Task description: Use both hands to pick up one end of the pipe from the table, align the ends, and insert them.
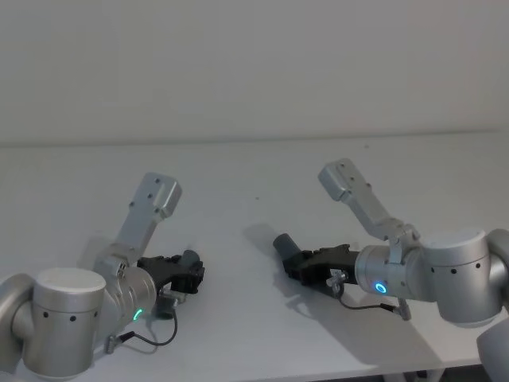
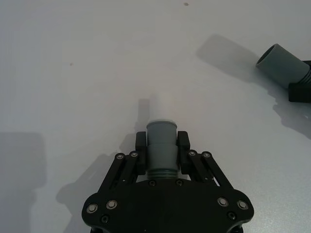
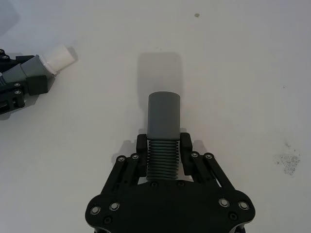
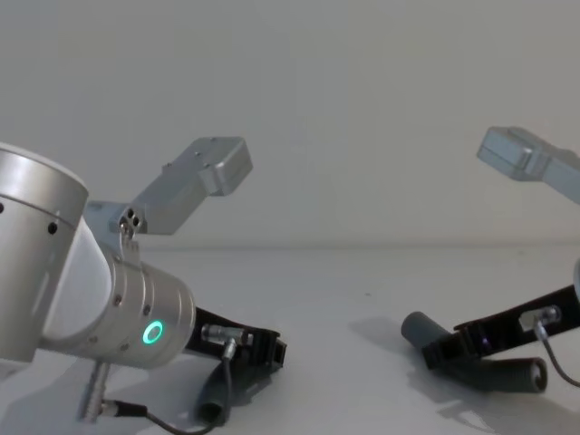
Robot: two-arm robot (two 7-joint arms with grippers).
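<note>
My left gripper [image 2: 162, 143] is shut on a grey pipe piece [image 2: 161, 145] low over the white table [image 1: 238, 175]. That piece's white tip [image 3: 60, 57] points out ahead of the left gripper [image 3: 14, 90]. My right gripper [image 3: 164, 145] is shut on the ribbed part of the second grey pipe piece [image 3: 164, 114]. Its open round mouth [image 2: 272, 56] faces the left side. In the head view the left gripper [image 1: 191, 274] and the right gripper [image 1: 294, 264] stand apart, with a gap of bare table between the two ends. The chest view has the right piece [image 4: 419, 328] just above the table.
A plain wall rises behind the table's far edge [image 1: 254, 142]. The table's front edge [image 1: 382, 372] runs close under both arms. A few small specks [image 3: 290, 162] mark the surface. A cable [image 1: 151, 341] loops off the left wrist.
</note>
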